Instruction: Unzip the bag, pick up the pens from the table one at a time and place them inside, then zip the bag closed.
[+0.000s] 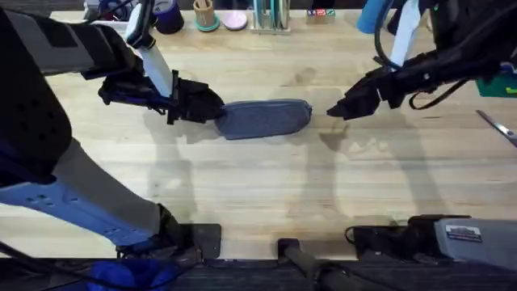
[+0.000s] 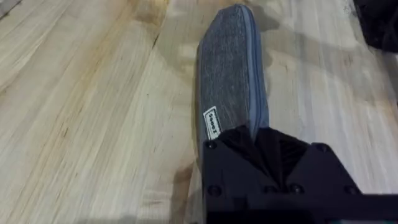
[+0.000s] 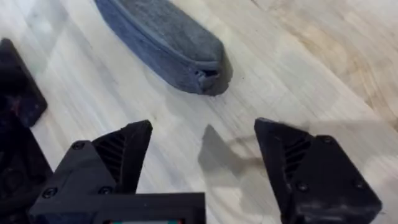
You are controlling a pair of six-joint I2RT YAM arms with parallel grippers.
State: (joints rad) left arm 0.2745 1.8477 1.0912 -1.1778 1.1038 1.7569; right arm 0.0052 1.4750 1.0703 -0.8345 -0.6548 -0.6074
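1. While the bag [image 1: 265,118] is lying lengthwise on the table [image 1: 266,186], we are seeing it near the middle of the overhead view, slightly toward the far side, its long axis running left to right.
2. We are finding the left gripper [image 1: 212,110] at the bag's left end, its black fingers clamped on that end; the left wrist view is showing the fabric [image 2: 230,81] running away from between the fingers [image 2: 249,146], with a small white label beside them.
3. We are noting the zipper line running along the bag's near edge (the wrist views are suggesting it is closed along the length we can see).
4. We are seeing the right gripper [image 1: 333,111] just beside the bag's right end, apart from it, with its 2 fingers [image 3: 124,155] spread wide over bare wood.
5. We are seeing, in the right wrist view, the rounded end of the bag [image 3: 186,56] lying beyond the spread fingers, not touching them.
6. We are spotting silver scissors [image 1: 499,126] at the right edge of the table, well apart from the bag.
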